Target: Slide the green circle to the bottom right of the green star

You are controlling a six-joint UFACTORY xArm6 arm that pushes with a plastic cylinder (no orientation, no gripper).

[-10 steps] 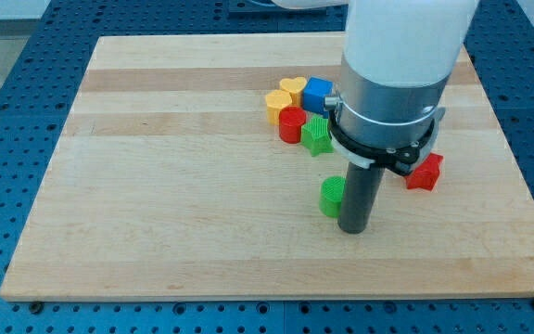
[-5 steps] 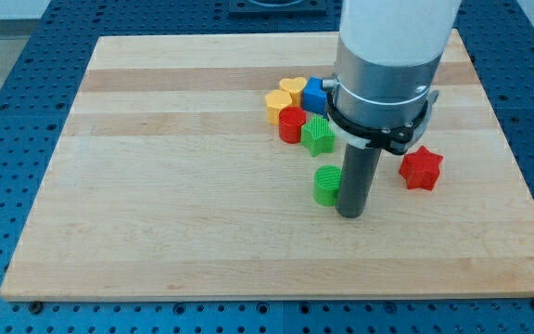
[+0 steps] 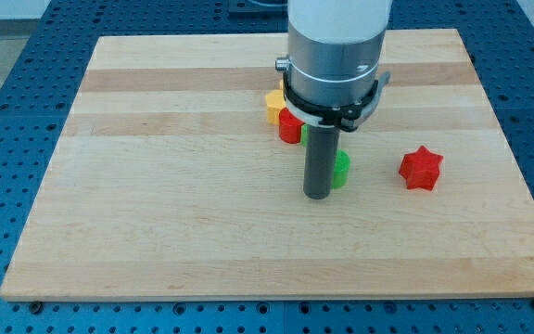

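My tip [image 3: 319, 195]: end of the dark rod, down on the board, near the middle.
Tip vs green circle: tip is at the circle's left side, right up against it; can't tell if they touch.
Green circle [image 3: 341, 170]: only its right part shows, rest is behind the rod. Sits a bit below the block bunch, well left of the red star.
Green star: just a sliver shows by the red block, the rod and the big arm body hide the rest.
Red block [image 3: 290, 128]: in the bunch, above the tip & to the view's left; partly hidden, looks round.
Yellow block [image 3: 273, 103]: just above the red one, touching or v. close; shape hard to tell, partly hidden.
Red star [image 3: 421, 168]: alone on the view's right, well apart from tip & bunch.
Board [image 3: 156, 204]: light wood, blocks all in its right half.
Table [image 3: 7, 83]: blue w/ rows of small holes, shows around the board.
Jaws: none on this arm, just a rod, so no open or closed to tell.
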